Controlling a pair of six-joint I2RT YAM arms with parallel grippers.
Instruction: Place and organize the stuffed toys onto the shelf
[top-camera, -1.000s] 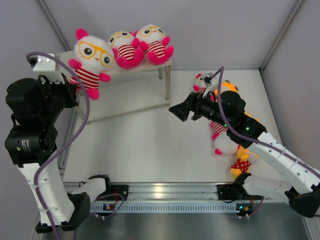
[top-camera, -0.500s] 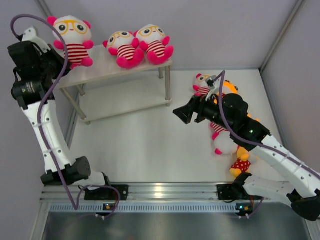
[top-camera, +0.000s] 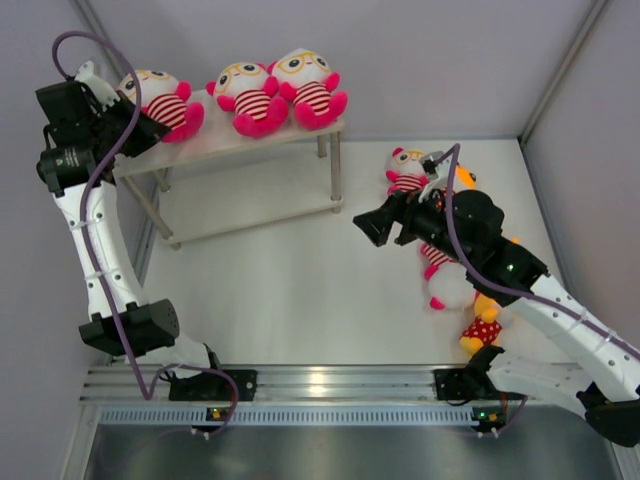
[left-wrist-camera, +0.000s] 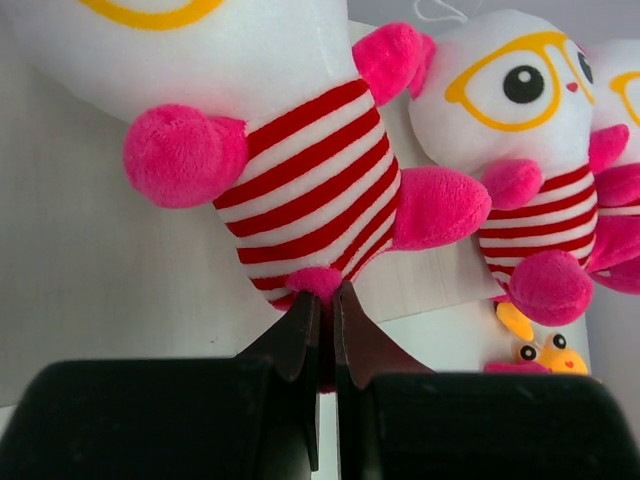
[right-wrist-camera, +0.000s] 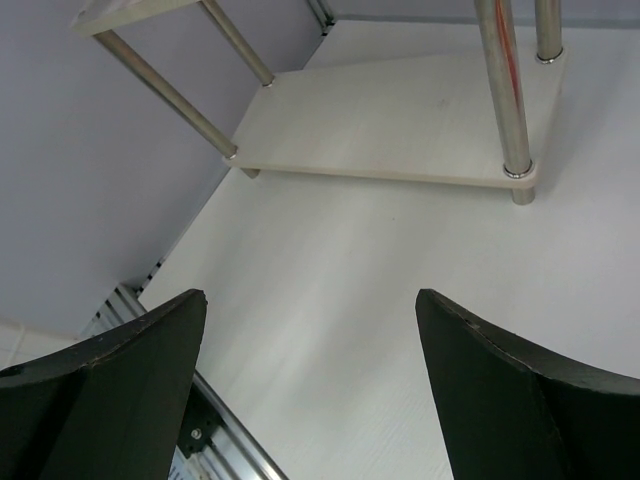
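Three striped stuffed toys are on the shelf's top board (top-camera: 225, 140). Two sit side by side at its right end (top-camera: 248, 95) (top-camera: 308, 88). The third (top-camera: 162, 100) lies tilted at the left end, with my left gripper (top-camera: 140, 122) shut on it. In the left wrist view the jaws of that gripper (left-wrist-camera: 322, 297) pinch the toy's pink foot (left-wrist-camera: 316, 282), and its neighbour (left-wrist-camera: 520, 150) sits to the right. My right gripper (top-camera: 368, 225) (right-wrist-camera: 310, 297) hangs open over bare table, with nothing between its fingers. Behind it on the table lie a striped toy (top-camera: 405, 170) and a second one (top-camera: 447, 285).
Two orange toys lie by the right arm (top-camera: 484, 327) (top-camera: 461, 176). The shelf's lower board (top-camera: 262, 200) (right-wrist-camera: 400, 130) is bare, on thin metal legs (right-wrist-camera: 500, 90). Grey walls close in at the left, back and right. A metal rail (top-camera: 320, 382) runs along the near edge.
My left arm swung the striped toy down from above the shelf's left end and onto the top board. The right gripper drifted slightly right and stayed open.
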